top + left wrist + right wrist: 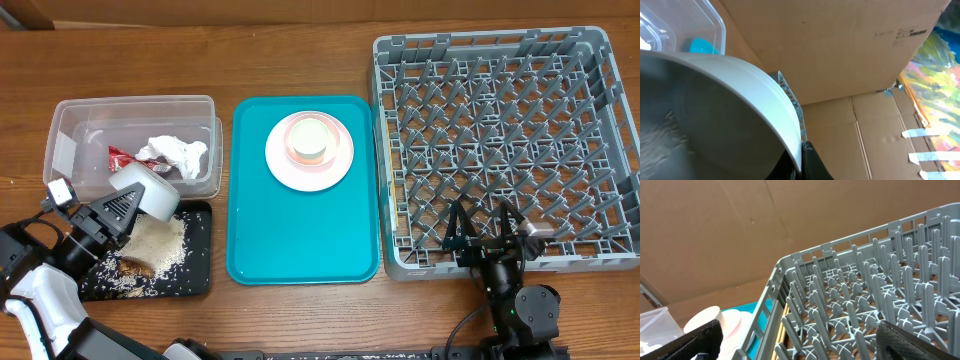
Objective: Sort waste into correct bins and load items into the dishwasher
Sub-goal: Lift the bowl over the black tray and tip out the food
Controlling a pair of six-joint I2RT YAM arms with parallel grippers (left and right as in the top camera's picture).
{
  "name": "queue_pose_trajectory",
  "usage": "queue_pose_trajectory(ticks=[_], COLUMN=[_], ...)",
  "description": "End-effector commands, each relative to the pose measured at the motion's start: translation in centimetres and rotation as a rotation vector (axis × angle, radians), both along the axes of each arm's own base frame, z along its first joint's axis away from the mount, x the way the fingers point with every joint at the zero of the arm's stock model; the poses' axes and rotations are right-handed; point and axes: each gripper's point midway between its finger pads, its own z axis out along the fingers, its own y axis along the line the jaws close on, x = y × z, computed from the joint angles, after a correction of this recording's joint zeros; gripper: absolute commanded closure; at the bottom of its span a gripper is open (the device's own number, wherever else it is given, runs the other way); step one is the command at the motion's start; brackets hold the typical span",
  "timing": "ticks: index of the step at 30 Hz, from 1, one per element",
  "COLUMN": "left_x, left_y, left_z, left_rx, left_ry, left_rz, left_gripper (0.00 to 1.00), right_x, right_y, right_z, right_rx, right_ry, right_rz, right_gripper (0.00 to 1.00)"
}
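My left gripper (128,205) is shut on the rim of a white bowl (148,193), tipped on its side over the black tray (196,262). The bowl fills the lower left of the left wrist view (730,100). Rice-like food scraps (155,247) with brown bits lie in the black tray. The clear tub (75,125) holds the red wrapper (120,155) and the white napkin (180,153). The white plate (340,160), pinkish bowl (290,132) and cup (310,140) are stacked on the teal tray (250,240). My right gripper (486,228) is open and empty over the grey dish rack's (400,60) front edge.
The rack's pegs fill the right wrist view (865,300), with the cup (702,320) and plate (737,325) beyond its wall. Cardboard boxes stand behind the table. Some rice grains lie scattered on the black tray's front part.
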Motion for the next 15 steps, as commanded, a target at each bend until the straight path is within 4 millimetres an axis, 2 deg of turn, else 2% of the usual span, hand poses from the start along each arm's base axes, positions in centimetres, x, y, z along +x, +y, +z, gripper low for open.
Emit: queue_pose_trajectory(ticks=[1,13,15], left_x=[-0.22,-0.23,-0.42], left_y=[-0.1,-0.11,-0.36], left_z=[0.62,0.62,0.55], left_rx=[-0.031,-0.035,-0.098], left_ry=[-0.023,-0.02,0.027], left_rz=[-0.006,-0.006,-0.005], left_gripper=[0.96,0.96,0.96], right_x=[0.0,0.0,0.0], right_y=[0.1,0.1,0.1], right_z=[-0.2,-0.2,-0.2], right_rx=[-0.006,-0.006,-0.006], right_ry=[-0.004,-0.004,-0.004], right_rz=[0.003,0.003,0.003], right_gripper=[0.0,0.0,0.0])
